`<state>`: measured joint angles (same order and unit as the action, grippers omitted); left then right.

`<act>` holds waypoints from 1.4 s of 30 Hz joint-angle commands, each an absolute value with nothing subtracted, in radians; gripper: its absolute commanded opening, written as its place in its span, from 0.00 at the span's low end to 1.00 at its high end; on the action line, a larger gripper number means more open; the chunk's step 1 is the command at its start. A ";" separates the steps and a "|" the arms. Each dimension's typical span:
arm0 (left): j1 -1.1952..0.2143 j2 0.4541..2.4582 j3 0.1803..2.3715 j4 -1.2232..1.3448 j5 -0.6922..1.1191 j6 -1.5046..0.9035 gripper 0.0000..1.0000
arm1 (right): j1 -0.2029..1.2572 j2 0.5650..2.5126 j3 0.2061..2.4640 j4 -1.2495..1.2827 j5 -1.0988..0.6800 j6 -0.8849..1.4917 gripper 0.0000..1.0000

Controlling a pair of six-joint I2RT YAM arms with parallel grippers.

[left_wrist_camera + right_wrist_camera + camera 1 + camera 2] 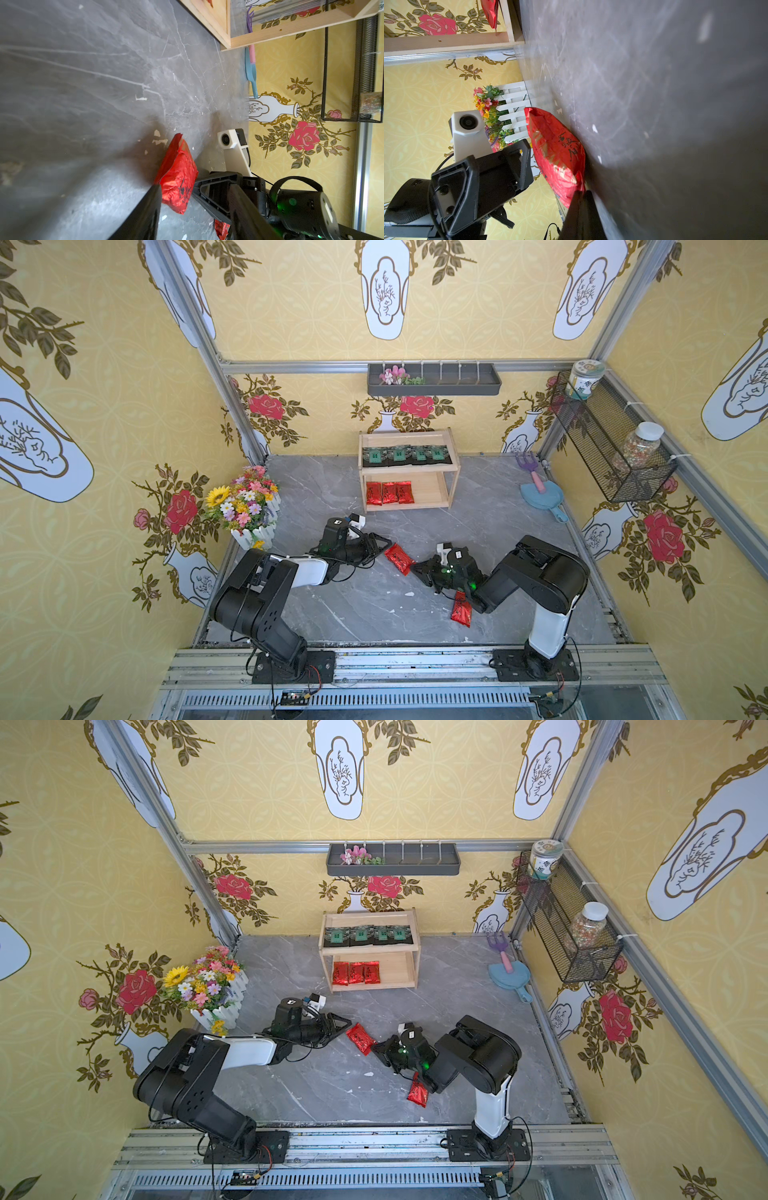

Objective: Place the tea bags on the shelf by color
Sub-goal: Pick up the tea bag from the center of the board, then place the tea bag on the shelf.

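Two loose packets: we log first packet (399,558) pinched by right gripper (414,568), left gripper (383,549) splayed alongside, second packet (461,610) half under right arm (540,568).

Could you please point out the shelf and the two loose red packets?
shelf (432,491), in a top view, bare lower tier.
centre packet (399,559), in a top view, its middle.
right packet (461,610), in a top view, exposed middle.

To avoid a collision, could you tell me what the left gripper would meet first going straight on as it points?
Probably the red packet just ahead of the left gripper; the right gripper is at its far end. Height is unclear.
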<state>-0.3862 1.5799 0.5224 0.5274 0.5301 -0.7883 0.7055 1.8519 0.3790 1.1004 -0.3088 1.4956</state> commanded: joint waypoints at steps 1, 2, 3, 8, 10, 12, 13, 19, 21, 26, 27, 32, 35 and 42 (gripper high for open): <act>-0.381 1.534 0.538 0.485 0.542 -0.789 0.58 | 0.706 1.818 0.374 1.125 -0.270 1.482 0.00; -0.379 1.514 0.545 0.461 0.537 -0.786 0.58 | 0.706 1.810 0.377 1.120 -0.263 1.480 0.00; -0.377 1.490 0.552 0.437 0.530 -0.783 0.58 | 0.704 1.803 0.379 1.115 -0.260 1.477 0.00; -0.374 1.391 0.579 0.349 0.485 -0.791 0.59 | 0.697 1.819 0.392 1.177 -0.246 1.487 0.00; -0.374 1.354 0.590 0.317 0.459 -0.796 0.59 | 0.691 1.834 0.407 1.215 -0.241 1.495 0.00; -0.371 1.327 0.597 0.298 0.438 -0.800 0.59 | 0.681 1.844 0.429 1.238 -0.235 1.499 0.00; -0.371 1.316 0.599 0.292 0.432 -0.802 0.59 | 0.677 1.844 0.437 1.246 -0.230 1.502 0.00; -0.370 1.280 0.611 0.287 0.407 -0.822 0.59 | 0.648 1.788 0.503 1.213 -0.168 1.480 0.00; -0.369 1.287 0.621 0.296 0.408 -0.832 0.59 | 0.639 1.759 0.523 1.168 -0.130 1.465 0.00; -0.369 1.324 0.652 0.318 0.456 -0.860 0.58 | 0.620 1.743 0.605 1.078 -0.031 1.431 0.00; -0.370 1.321 0.650 0.318 0.462 -0.867 0.58 | 0.617 1.756 0.626 1.080 -0.022 1.427 0.00; -0.368 1.255 0.617 0.291 0.459 -0.871 0.59 | 0.613 1.842 0.712 1.100 0.070 1.424 0.00; -0.361 1.220 0.621 0.230 0.443 -0.846 0.60 | 0.612 1.881 0.743 1.108 0.125 1.426 0.00; -0.351 1.204 0.611 0.218 0.468 -0.838 0.60 | 0.575 1.930 0.781 1.117 0.183 1.395 0.00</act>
